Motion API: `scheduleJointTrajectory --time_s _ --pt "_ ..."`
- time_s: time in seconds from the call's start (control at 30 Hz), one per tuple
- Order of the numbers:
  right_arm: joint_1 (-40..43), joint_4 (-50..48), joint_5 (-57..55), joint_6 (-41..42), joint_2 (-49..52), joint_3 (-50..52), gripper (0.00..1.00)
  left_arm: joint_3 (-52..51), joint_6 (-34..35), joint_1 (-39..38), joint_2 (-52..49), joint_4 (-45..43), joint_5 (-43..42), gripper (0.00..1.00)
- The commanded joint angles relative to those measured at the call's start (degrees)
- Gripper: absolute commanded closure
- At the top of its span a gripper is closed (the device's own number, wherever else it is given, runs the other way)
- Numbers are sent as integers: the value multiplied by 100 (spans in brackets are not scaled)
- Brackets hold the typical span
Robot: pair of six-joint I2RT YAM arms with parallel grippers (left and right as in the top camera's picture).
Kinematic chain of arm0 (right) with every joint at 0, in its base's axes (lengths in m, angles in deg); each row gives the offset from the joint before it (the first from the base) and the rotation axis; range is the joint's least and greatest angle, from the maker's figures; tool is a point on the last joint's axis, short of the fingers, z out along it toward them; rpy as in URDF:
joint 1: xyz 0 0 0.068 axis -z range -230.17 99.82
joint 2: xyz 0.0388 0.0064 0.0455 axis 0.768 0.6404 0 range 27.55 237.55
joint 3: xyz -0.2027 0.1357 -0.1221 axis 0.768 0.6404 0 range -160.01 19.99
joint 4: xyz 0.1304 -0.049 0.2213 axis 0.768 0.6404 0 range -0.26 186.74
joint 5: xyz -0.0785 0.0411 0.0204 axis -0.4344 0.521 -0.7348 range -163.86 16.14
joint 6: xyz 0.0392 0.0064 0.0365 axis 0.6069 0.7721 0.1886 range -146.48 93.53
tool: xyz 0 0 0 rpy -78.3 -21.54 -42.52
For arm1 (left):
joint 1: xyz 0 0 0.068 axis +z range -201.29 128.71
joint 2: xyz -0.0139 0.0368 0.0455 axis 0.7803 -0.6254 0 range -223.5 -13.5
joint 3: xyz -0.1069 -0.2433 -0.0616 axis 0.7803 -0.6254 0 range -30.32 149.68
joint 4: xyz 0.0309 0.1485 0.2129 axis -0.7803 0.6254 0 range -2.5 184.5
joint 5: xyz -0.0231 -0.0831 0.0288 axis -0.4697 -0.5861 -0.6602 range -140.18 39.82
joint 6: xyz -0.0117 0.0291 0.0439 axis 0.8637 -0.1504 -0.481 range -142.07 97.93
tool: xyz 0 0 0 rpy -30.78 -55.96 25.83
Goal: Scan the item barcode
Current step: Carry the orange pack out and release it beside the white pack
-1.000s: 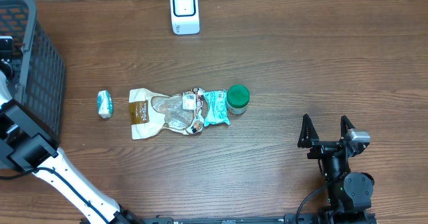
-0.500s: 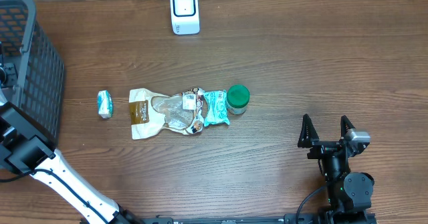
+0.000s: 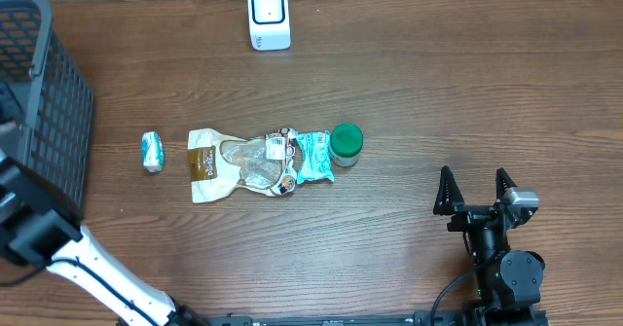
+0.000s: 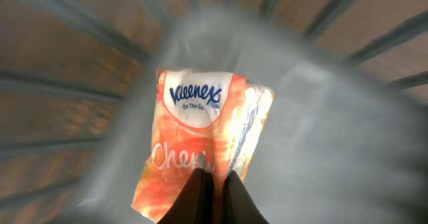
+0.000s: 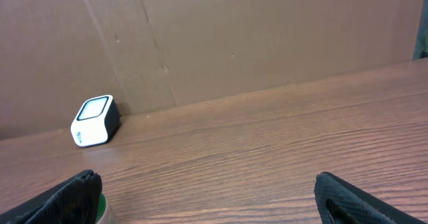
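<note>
Evidently left gripper pinches tissue pack (lower edge).

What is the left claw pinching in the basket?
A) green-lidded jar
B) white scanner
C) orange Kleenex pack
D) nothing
C: the left wrist view shows the left gripper closed on the lower edge of the orange Kleenex pack.
</note>
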Motion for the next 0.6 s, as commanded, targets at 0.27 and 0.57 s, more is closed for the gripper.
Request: scheduleJointTrajectory --time_s 0.27,0.57 --pt "17 -17 -11 -11 -42 59 0 96 651 -614 3788 1497 -1567 96" --pt "17 -17 -11 -9 -42 59 0 -999 914 -2935 3679 2883 -575 96"
